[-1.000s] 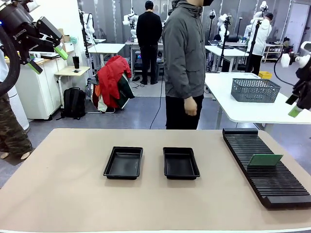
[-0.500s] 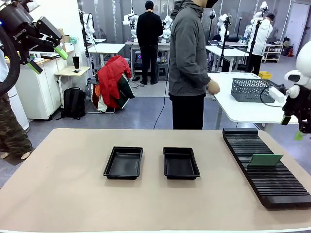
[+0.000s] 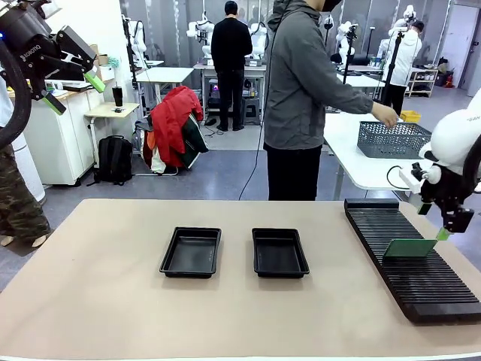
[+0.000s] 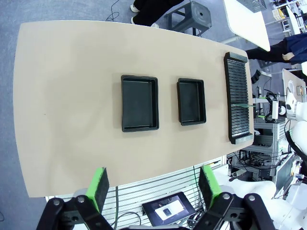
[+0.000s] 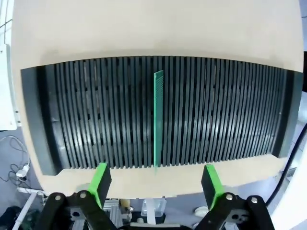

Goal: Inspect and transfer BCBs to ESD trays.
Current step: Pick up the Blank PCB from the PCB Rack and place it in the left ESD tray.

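Note:
One green BCB (image 3: 409, 247) stands upright in a slot of the long black ribbed rack (image 3: 421, 282) at the table's right. Seen edge-on, the BCB (image 5: 158, 120) is a thin green line. My right gripper (image 3: 434, 222) hangs open just above and right of it, and the jaws (image 5: 155, 183) straddle the board's line from above without touching it. Two black ESD trays, the left tray (image 3: 191, 252) and the right tray (image 3: 279, 253), lie bare at mid-table. My left gripper (image 3: 74, 92) is open, high at the far left. From there it (image 4: 153, 187) looks down on the left tray (image 4: 139, 102) and right tray (image 4: 191, 101).
A person in a grey jacket (image 3: 301, 90) stands at the far side, reaching a hand into a grey mesh basket (image 3: 394, 139) on a white table behind. The rack (image 5: 158, 115) spans the table's right edge. Open tabletop (image 3: 98, 286) surrounds the trays.
My right arm came down and in from the right edge to above the board in the rack. The person turned and reached toward the mesh basket. The left arm stayed still.

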Available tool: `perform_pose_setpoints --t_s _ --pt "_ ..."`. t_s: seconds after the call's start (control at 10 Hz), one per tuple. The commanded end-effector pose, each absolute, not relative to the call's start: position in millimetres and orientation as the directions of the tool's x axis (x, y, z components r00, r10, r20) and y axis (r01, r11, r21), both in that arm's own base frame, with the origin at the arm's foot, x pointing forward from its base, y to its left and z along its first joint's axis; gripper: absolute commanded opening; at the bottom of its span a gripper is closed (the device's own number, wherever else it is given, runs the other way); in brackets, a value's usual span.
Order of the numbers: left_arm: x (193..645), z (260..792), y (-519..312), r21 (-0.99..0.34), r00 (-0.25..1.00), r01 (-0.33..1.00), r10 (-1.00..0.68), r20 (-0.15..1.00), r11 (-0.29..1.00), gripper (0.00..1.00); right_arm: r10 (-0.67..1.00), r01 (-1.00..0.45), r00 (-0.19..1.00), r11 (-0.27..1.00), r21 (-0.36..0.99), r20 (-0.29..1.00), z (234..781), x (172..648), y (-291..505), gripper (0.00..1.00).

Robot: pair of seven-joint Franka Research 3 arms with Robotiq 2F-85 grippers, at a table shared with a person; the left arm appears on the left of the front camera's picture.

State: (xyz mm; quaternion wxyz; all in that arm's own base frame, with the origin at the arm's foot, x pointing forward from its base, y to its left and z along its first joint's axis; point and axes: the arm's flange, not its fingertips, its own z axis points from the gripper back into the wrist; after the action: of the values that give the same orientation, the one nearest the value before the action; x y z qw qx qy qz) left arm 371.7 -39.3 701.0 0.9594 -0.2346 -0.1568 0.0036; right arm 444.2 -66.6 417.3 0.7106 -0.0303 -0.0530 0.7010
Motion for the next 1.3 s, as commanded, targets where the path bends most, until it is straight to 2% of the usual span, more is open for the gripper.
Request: perform_pose_setpoints --t_s 0.0,0.8,0.9,1.2 --pt "372 700 -39 -0.453 0.952 0.066 0.080 0.296 0.889 1.00 0.999 -0.989 -0.032 -0.028 -0.143 0.026 397 452 -62 1.00" --pt "372 700 -39 -0.453 0.952 0.066 0.080 0.296 0.889 1.00 0.992 -0.989 -0.021 -0.002 -0.145 0.128 347 476 -61 1.00" --pt "372 700 -39 -0.453 0.952 0.066 0.080 0.296 0.889 1.00 0.996 -0.993 -0.017 -0.007 -0.121 0.083 356 469 -57 1.00" --pt "372 700 -39 -0.453 0.952 0.066 0.080 0.296 0.889 1.00 0.996 -0.993 -0.017 -0.007 -0.121 0.083 356 469 -57 1.00"
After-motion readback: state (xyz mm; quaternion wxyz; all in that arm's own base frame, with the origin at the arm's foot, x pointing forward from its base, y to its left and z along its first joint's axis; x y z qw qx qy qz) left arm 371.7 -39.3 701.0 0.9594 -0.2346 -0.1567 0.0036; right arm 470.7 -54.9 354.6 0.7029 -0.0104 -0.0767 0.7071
